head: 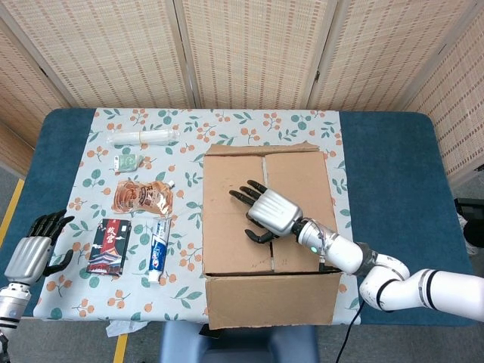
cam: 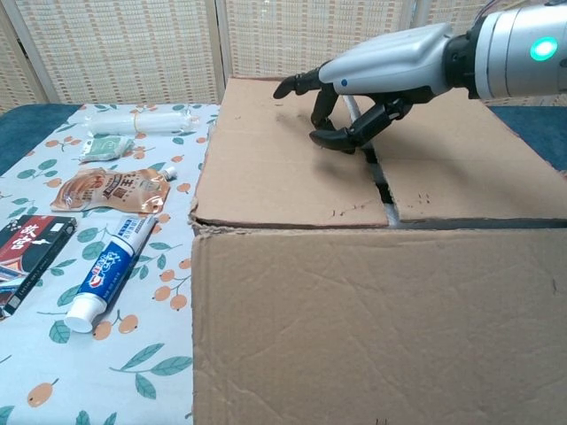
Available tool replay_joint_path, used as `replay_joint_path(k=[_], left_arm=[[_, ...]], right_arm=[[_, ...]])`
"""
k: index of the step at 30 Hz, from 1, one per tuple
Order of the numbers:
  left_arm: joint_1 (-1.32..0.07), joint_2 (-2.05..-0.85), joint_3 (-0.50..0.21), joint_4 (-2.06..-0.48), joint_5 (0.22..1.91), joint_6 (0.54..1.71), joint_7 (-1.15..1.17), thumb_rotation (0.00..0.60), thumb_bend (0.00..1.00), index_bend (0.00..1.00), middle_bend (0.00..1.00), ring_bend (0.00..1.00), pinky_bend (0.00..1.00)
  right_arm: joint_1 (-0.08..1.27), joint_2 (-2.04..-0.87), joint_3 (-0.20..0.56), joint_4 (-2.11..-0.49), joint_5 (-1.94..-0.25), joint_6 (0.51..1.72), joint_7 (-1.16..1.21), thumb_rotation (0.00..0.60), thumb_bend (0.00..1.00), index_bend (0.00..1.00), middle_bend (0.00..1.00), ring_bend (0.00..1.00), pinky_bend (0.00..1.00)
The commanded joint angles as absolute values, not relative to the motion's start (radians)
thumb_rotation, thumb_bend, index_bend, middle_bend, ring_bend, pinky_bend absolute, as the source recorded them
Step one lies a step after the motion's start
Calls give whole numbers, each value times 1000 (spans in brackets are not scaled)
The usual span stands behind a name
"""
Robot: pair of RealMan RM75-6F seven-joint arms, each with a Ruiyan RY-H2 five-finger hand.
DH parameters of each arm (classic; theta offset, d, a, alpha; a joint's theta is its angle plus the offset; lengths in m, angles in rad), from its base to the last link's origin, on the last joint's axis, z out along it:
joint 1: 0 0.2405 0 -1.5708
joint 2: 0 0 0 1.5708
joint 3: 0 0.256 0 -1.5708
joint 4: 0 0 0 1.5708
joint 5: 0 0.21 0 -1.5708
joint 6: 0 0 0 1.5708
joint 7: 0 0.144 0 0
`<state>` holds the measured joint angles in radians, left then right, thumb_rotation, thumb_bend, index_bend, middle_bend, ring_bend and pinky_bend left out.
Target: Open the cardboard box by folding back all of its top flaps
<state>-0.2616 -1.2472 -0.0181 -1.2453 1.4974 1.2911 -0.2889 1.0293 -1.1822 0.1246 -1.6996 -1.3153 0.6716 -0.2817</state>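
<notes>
A brown cardboard box [head: 265, 227] [cam: 292, 177] stands at the table's front middle, its top flaps lying flat and closed with a seam down the centre. My right hand [head: 266, 212] [cam: 376, 80] hovers just over the seam [cam: 381, 181], palm down, its dark fingers [cam: 341, 137] curled with their tips touching or almost touching the left flap beside the gap. It holds nothing. My left hand [head: 34, 246] hangs off the table's front left corner, fingers apart and empty; the chest view does not show it.
On the floral cloth left of the box lie a toothpaste tube [head: 157, 249] [cam: 111, 270], a dark red packet [head: 110, 246] [cam: 27, 248], an orange pouch [head: 142, 195] [cam: 111, 190], a small green packet [head: 127, 161] and a clear bottle [head: 144, 136] [cam: 137, 119]. A wicker screen [head: 242, 45] closes the back.
</notes>
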Motion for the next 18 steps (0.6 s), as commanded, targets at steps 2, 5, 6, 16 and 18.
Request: replay_joint_path(k=[2,5,6,16,18], left_arm=[[-261,-1248,-19,-1245,1496,1291,-287,600,501,133,81,4,0],[-261,-1250,-19,-1242,1493,1287,-284,600,502,129,81,4,0],[-262,-1251,-19,-1242,1492,1285,-282,600,502,127,81,4,0],[-264,-1255,-20,-1242,1488,1277,-262,600,577,105,81,4,0],[-263,-1256,-21,-1243,1487,1281,-262,600,580,104,81,4,0]], right_arm=[[1028,-1175,119,-1699,-1318,668,-281,155,584,582,0,0,0],[1023,-1157,110,-1707,-1312,664,-284,156,584,581,0,0,0],[1021,-1152,108,-1710,-1309,663,-287,155,583,582,0,0,0],[992,-1091,102,-1766,-1296,705,-322,155,583,582,0,0,0],[985,-1076,102,-1783,-1293,714,-328,154,583,582,0,0,0]])
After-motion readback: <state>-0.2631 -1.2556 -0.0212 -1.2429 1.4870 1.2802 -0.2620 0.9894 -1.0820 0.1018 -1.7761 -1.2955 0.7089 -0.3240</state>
